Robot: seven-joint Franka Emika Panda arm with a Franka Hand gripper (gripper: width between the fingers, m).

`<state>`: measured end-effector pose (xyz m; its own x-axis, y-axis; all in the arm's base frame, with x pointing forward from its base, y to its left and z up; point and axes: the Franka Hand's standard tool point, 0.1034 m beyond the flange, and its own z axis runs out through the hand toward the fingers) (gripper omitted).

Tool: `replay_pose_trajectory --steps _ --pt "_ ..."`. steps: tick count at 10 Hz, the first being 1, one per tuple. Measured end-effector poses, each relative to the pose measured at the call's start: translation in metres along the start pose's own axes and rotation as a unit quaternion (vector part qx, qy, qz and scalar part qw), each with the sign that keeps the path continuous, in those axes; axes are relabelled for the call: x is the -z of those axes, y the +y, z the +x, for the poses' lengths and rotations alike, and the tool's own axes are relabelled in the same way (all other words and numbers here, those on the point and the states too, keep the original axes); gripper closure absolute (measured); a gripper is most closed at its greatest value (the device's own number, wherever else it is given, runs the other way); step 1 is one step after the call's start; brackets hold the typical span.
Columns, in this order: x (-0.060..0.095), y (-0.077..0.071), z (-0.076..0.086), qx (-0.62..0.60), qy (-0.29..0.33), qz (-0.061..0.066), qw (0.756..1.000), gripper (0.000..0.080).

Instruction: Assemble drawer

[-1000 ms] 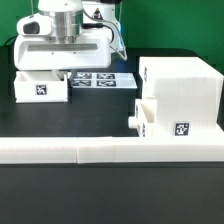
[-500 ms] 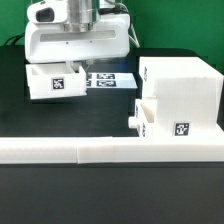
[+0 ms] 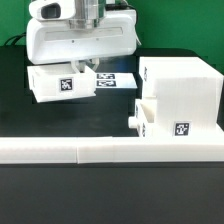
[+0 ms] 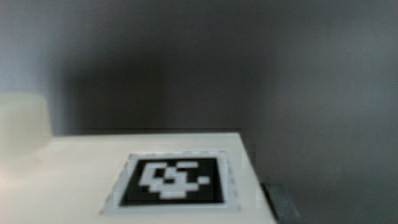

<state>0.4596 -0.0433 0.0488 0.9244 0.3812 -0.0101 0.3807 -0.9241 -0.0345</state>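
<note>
Drawer housing (image 3: 178,95) first, since it is the biggest thing here — a white boxy shell standing on the dark surface (image 3: 110,200), and everything else I place by it. One small tray (image 3: 143,119) with a round knob is pushed partway into the housing's front, its knob end sticking out to the left, alongside the long white bar (image 3: 100,150) that lies just in front of the housing. The second tray (image 3: 62,84) sits well off to the housing's side, toward the exterior view's left, tilted and seemingly lifted clear of the surface, a square tag on its facing wall. The flat marker board (image 3: 115,80) lies between that tray and the housing.

The hand (image 3: 84,62) holds the tilted tray up from above; its fingers are hidden behind the arm's white body, so I cannot tell how wide it stands. The wrist view shows only a blurred white face with a tag (image 4: 173,180).

By my judgement these parts are light, stiff, hollow plastic — smooth and likely slippery. A thin side wall of the tray looks the sensible place to pinch, keeping it level so it slides into the housing's free slot without jamming.
</note>
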Motion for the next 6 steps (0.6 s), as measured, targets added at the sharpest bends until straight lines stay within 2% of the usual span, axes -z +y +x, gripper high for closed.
replay_pose_trajectory --steps 2,4,6 --pt "-0.004 0.002 0.001 0.113 -0.002 0.001 0.994 0.0755" --pt "0.004 0.010 0.022 0.178 -0.001 0.002 0.984 0.0755" --pt "0.006 0.017 0.035 0.266 -0.013 0.010 0.964 0.0755"
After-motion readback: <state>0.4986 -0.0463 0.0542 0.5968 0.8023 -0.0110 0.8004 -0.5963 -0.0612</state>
